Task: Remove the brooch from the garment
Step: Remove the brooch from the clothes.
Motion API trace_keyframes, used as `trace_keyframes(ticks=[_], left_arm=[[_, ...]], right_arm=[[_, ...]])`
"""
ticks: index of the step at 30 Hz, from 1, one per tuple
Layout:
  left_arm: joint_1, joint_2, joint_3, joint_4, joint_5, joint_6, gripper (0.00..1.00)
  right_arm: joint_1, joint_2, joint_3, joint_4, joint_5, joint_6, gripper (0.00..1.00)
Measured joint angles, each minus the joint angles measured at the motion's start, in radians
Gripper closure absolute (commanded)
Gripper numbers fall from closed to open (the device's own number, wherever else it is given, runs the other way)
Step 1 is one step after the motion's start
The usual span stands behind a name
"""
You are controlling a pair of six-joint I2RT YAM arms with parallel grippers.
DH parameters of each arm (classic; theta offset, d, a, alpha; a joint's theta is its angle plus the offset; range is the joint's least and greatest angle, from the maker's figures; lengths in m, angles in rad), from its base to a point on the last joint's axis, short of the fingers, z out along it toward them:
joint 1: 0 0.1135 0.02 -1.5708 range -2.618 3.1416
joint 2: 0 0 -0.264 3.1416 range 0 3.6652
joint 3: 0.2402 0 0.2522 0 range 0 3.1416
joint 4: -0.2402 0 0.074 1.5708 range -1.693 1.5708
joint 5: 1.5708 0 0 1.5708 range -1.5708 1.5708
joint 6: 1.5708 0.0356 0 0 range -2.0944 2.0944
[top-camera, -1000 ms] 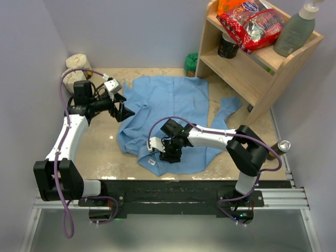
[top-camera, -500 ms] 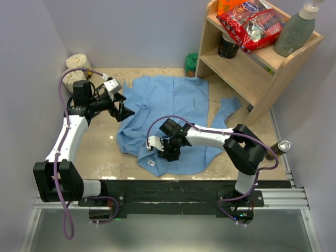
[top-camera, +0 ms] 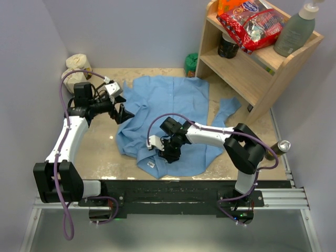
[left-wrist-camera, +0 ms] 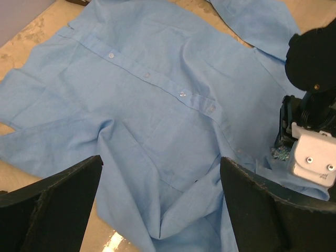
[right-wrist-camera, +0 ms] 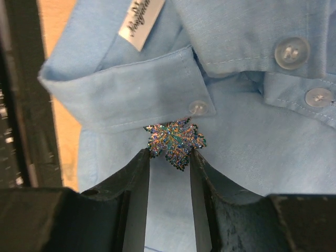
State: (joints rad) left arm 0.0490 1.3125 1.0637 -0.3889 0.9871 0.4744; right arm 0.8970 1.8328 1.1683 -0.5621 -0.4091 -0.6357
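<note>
Brooch (right-wrist-camera: pixel 176 143), on garment (top-camera: pixel 173 100) on beige table (top-camera: pixel 100 152), between half-spread right gripper (right-wrist-camera: pixel 169 153); left gripper (left-wrist-camera: pixel 161 160) wide.

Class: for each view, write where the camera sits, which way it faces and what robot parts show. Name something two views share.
Top external: above and behind the bases, looking down on the table; both arms, left claw and right claw show over the shirt.
Left wrist: on the left arm, facing across the shirt; its open fingers frame the bottom, right claw at right.
Right wrist: on the right arm, facing down at the collar; its fingers flank the brooch.
Shared: both wrist views show the brooch.
</note>
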Motion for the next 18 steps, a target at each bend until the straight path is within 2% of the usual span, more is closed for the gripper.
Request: trace_keyframes(ticks=[6, 15, 18], left_arm=[[0.000, -0.023, -0.022, -0.031, 0.011, 0.145, 0.01], [-0.021, -0.103, -0.108, -0.054, 0.143, 0.377, 0.00], [-0.058, -0.111, -0.139, -0.054, 0.161, 0.446, 0.01]], right_arm=[[-0.080, 0.015, 0.064, -0.085, -0.136, -0.005, 0.77], [-0.204, 0.091, 0.162, -0.203, -0.325, -0.002, 0.78], [-0.239, 0.130, 0.213, -0.257, -0.400, -0.005, 0.80]])
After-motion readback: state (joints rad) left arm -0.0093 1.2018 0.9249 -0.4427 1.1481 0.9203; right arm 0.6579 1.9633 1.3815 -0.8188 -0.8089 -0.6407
